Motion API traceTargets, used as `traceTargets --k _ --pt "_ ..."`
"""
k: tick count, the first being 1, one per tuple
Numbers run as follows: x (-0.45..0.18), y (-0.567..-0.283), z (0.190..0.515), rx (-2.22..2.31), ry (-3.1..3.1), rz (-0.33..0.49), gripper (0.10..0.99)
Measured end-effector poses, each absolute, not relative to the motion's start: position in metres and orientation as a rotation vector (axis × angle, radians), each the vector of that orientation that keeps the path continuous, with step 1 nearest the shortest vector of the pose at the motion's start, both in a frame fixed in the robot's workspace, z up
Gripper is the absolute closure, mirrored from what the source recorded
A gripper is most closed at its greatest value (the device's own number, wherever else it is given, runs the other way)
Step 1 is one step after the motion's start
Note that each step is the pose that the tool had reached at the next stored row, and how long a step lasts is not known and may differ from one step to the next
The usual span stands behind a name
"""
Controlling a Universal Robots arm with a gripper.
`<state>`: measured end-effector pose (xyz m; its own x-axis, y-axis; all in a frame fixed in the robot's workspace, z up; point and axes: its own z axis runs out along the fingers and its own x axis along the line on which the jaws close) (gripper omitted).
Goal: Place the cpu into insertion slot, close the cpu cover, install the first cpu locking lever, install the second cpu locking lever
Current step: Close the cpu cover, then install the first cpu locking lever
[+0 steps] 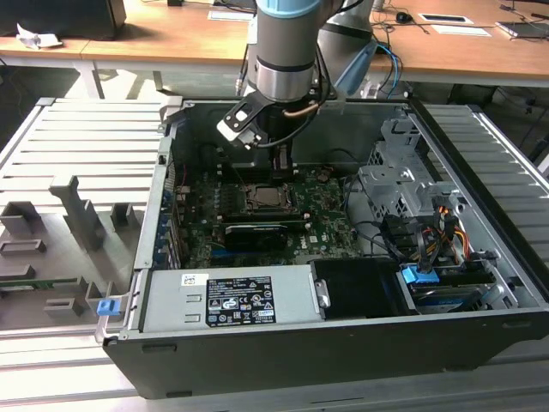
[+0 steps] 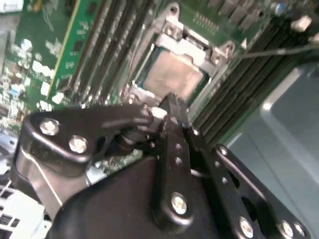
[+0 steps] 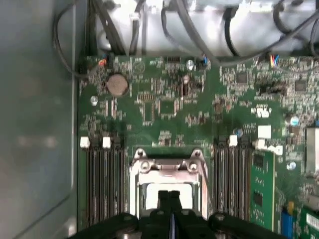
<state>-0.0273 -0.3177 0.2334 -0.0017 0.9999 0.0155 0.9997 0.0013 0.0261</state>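
The gripper, its two black fingers pressed together and holding nothing, hangs over the edge of the insertion slot on the green motherboard inside an open computer case. The cpu sits in the slot, silvery top up, with the cpu cover lying flat around it. In the second wrist view, a thin metal rod juts out beside the socket. Whether the fingertips touch the cover cannot be told. Long black memory slots flank the socket.
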Motion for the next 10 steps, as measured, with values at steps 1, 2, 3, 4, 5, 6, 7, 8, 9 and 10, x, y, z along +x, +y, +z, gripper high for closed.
traceTargets --k 1,2,3,4,5,6,7,8,9,10 --pt "-0.0309 -0.3177 0.2332 2.213 2.219 0.046 0.98" --pt "-0.0325 -0.3177 0.2331 2.212 2.22 0.046 0.98" --pt "-0.0332 -0.3177 0.2331 2.211 2.221 0.046 0.98" --pt "-0.0337 -0.3177 0.2331 2.211 2.221 0.046 0.98" --pt "-0.0342 -0.3177 0.2331 2.211 2.221 0.047 0.98" --pt "-0.0347 -0.3177 0.233 2.211 2.222 0.047 0.98" --pt "-0.0355 -0.3177 0.233 2.212 2.222 0.048 0.98" --pt "-0.036 -0.3177 0.2329 2.212 2.222 0.048 0.98" --pt "-0.0373 -0.3177 0.233 2.212 2.222 0.048 0.98" --pt "-0.0385 -0.3176 0.233 2.212 2.222 0.048 0.98"
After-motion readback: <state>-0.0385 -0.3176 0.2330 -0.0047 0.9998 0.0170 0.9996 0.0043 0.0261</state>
